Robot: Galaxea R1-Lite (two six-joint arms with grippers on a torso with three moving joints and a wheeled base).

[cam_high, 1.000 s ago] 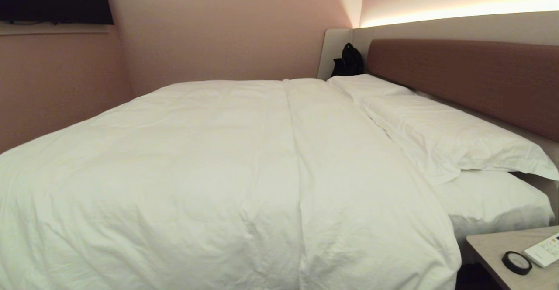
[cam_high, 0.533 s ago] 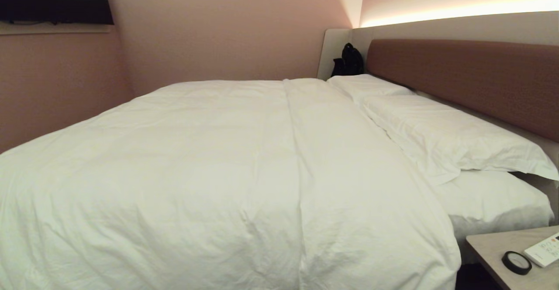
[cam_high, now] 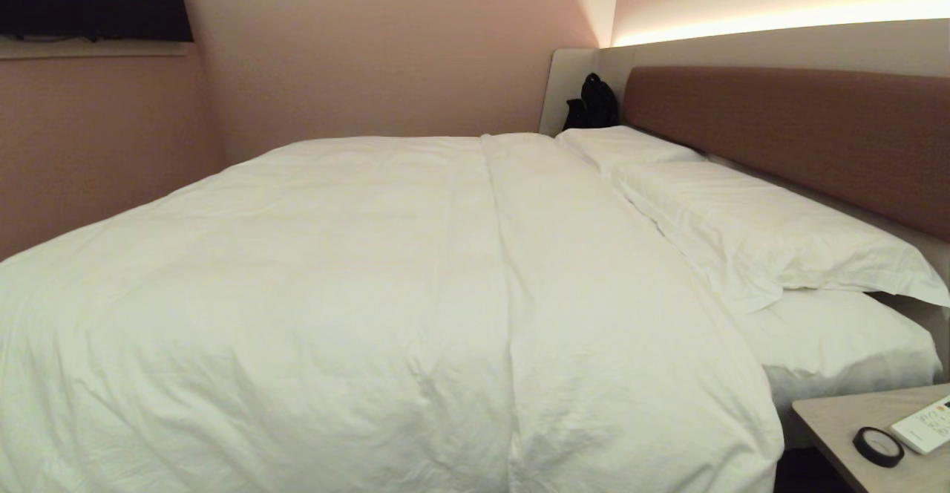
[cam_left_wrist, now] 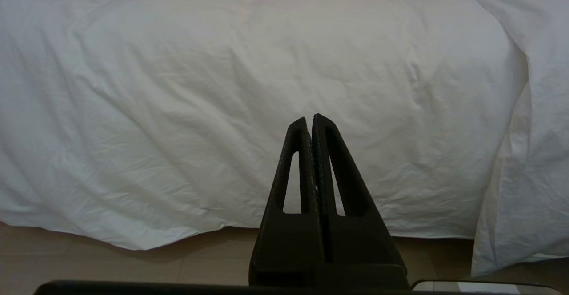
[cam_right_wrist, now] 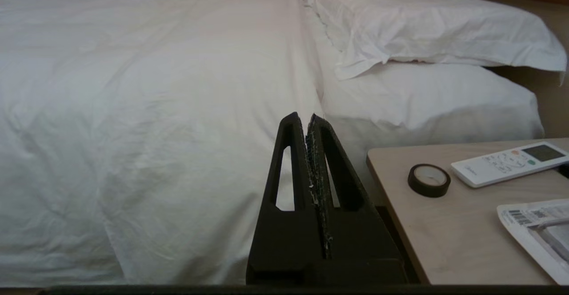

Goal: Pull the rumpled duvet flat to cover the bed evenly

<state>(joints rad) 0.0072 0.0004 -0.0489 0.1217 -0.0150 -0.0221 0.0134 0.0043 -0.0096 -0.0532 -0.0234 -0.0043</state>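
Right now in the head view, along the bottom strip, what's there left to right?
Puffy white duvet → light wooden bedside table → black roll of tape → white remote control.

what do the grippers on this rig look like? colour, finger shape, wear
Both are matte black with two tapered triangular fingers, each with a slot-shaped cutout. The left gripper has clean, dark textured inner pads. The right gripper shows pale specks and frayed pad material along its inner seam. No cables or markings visible.
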